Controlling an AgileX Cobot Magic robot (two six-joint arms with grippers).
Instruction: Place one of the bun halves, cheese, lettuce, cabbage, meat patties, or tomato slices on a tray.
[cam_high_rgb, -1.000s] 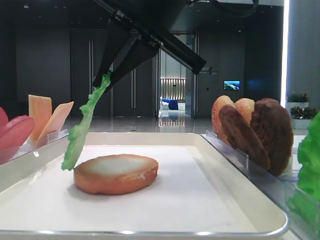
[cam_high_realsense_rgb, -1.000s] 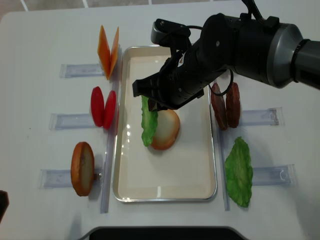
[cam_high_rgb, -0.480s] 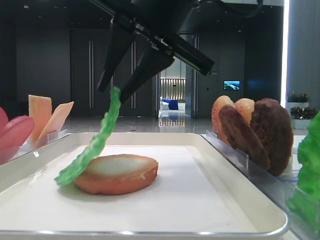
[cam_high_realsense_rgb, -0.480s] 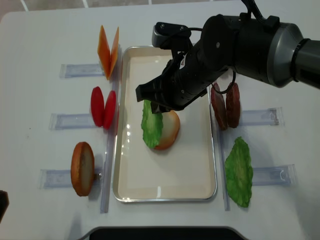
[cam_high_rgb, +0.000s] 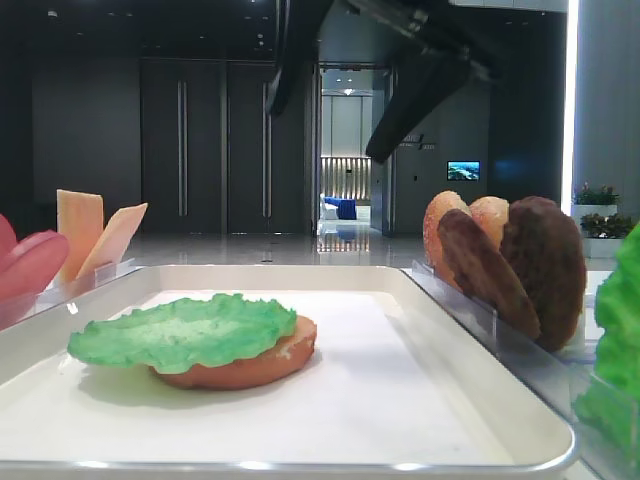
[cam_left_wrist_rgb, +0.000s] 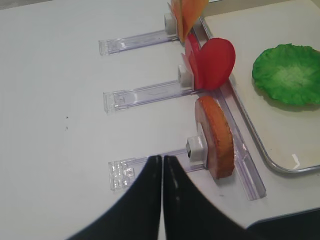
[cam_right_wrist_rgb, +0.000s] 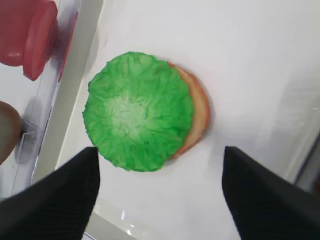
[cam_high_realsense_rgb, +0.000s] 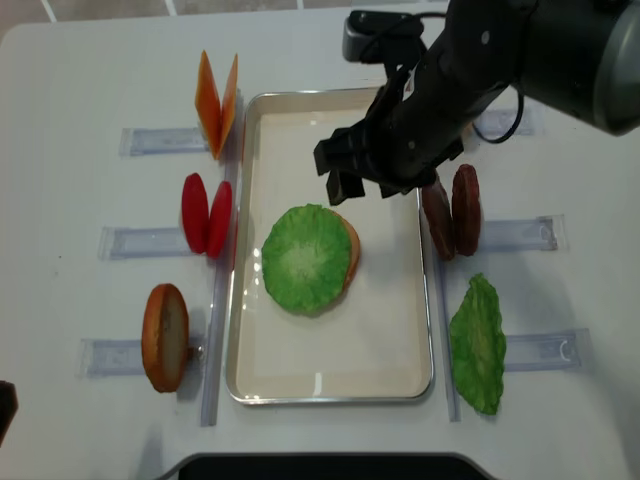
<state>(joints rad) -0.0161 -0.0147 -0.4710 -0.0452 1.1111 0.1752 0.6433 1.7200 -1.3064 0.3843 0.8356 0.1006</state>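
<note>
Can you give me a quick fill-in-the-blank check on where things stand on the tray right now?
1. The lettuce leaf lies flat on top of the ____ inside the tray.
2. The right gripper, above the tray, holds ____.
3. The two tomato slices stand on the ____ side of the tray in the overhead view.
4. The left gripper is ____.

Missing words: bun half; nothing; left; shut
</note>
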